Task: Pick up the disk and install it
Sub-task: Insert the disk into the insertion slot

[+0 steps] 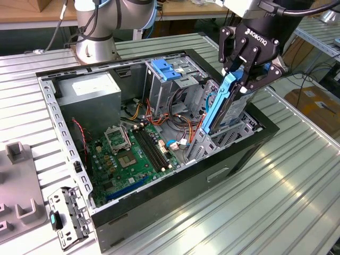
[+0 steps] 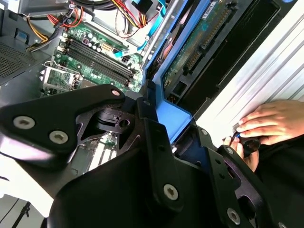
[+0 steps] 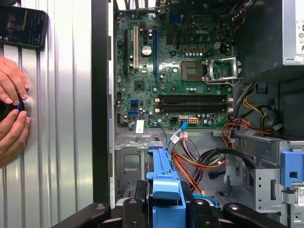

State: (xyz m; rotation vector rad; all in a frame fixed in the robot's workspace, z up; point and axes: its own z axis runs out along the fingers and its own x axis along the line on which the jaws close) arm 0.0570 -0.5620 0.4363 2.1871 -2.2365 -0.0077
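Closest to my wrist cameras, the gripper (image 3: 166, 210) clamps the blue-railed disk (image 3: 164, 183); I see the disk tilted, lower end in the grey drive cage (image 1: 201, 144); beyond lies the green motherboard (image 3: 175, 80); a person's hands (image 3: 12, 80) rest on the table (image 3: 61, 118) beside the case (image 3: 99, 95)

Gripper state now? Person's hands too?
Gripper: jaws shut on the disk, tilted, lower end inside the case.
Person's hands: on the table, around a small object.

1. The gripper (image 1: 241, 73) clamps the disk (image 1: 219, 106) by its upper end, on edge and tilted.
2. Its lower end meets the grey drive cage (image 1: 199, 146) inside the open case (image 1: 239, 155), near the motherboard (image 1: 133, 154).
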